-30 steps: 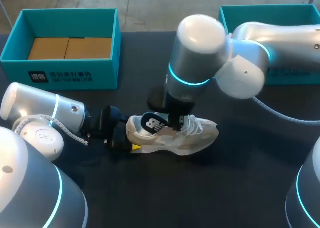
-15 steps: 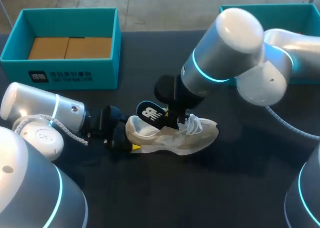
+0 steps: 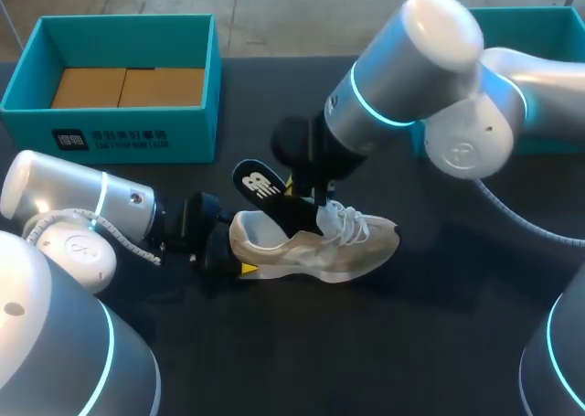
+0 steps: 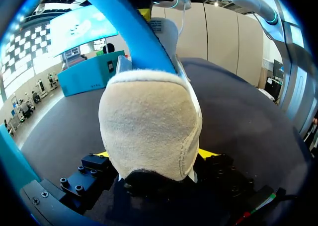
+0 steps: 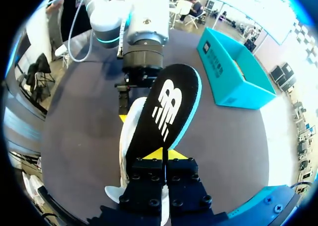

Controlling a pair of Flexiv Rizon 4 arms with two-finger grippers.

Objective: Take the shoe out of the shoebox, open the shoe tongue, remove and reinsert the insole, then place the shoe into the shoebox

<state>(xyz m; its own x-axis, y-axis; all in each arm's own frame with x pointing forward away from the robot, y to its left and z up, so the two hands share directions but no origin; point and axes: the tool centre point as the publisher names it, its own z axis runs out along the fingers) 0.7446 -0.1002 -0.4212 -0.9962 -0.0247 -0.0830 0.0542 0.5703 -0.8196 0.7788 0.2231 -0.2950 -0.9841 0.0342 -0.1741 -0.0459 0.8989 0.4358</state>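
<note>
The beige shoe (image 3: pixel 320 247) lies on its sole on the dark table, toe to the right. My left gripper (image 3: pixel 224 251) holds its heel from both sides. In the left wrist view the heel (image 4: pixel 149 126) fills the gap between the yellow fingertips (image 4: pixel 207 154). My right gripper (image 3: pixel 306 192) hangs over the shoe's opening, shut on the black insole (image 3: pixel 265 192). The insole is tilted up and to the left, mostly out of the shoe. In the right wrist view the insole (image 5: pixel 166 112) stands ahead of the right gripper (image 5: pixel 164 159), above the shoe (image 5: pixel 130 131).
A teal shoebox (image 3: pixel 119 114) with cardboard on its floor stands at the back left. A second teal box (image 3: pixel 539 14) sits at the back right, partly behind my right arm. Bare dark table lies in front of the shoe.
My right gripper has risen and swung left, drawing the insole up out of the shoe. The left arm and the shoe have stayed in place.
</note>
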